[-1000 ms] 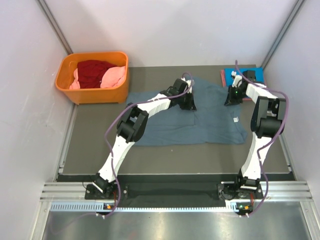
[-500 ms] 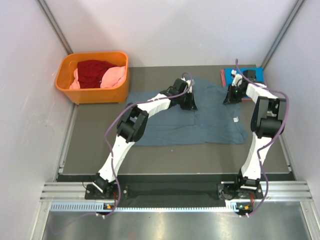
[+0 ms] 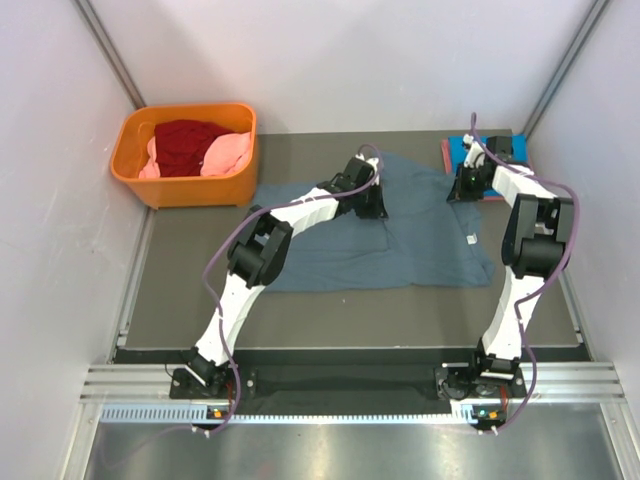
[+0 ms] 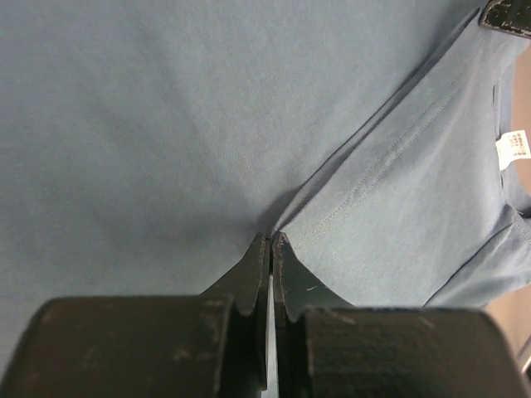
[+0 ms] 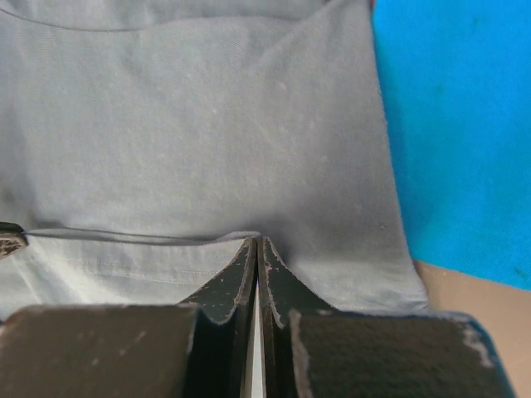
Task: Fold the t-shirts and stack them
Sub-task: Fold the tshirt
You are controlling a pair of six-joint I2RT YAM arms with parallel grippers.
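A large slate grey-blue t-shirt [image 3: 400, 240] lies spread on the dark table, partly folded over itself. Its small white tag [image 4: 515, 147] shows at the right. My left gripper [image 3: 372, 207] is shut, with its tips pinching a hemmed fold edge of this shirt [image 4: 166, 124]. My right gripper [image 3: 460, 190] is shut on the shirt's hem edge [image 5: 207, 108] near the shirt's far right corner. A bright blue t-shirt [image 3: 478, 152] lies folded at the back right on a salmon-red one [image 3: 445, 152]. It also shows in the right wrist view [image 5: 456, 124].
An orange plastic basket [image 3: 185, 190] stands at the back left, holding a dark red tee [image 3: 185, 143] and pink tees [image 3: 228, 155]. White walls close in the table on the left, right and back. Bare table [image 3: 330, 310] lies in front of the shirt.
Both grippers have lifted slightly with the shirt's edge, the right one more visibly. The shirt's body has stayed in place.
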